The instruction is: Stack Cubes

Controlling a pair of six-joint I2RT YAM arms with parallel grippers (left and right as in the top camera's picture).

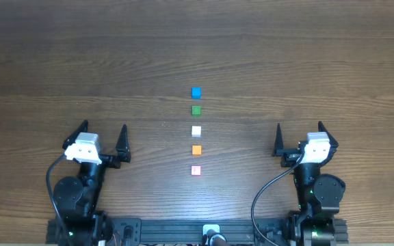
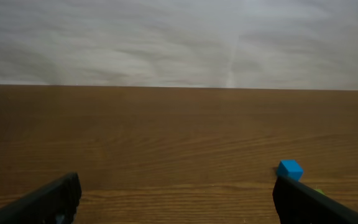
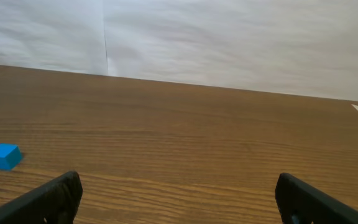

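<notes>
From above, five cubes lie in a straight row up the middle of the wooden worktop [image 1: 197, 41], each apart from the next: the blue cube [image 1: 196, 92] farthest from the arms, then the green cube [image 1: 196, 111], white cube [image 1: 196, 130], orange cube [image 1: 196, 149] and pink cube [image 1: 196, 170]. The left claw [image 1: 104, 131] sits well left of the row and the right claw [image 1: 299, 131] well right, both spread wide and holding nothing. The left wrist view shows the blue cube beside one finger. The right wrist view shows the blue and green cubes outside its gaping, empty fingers
</notes>
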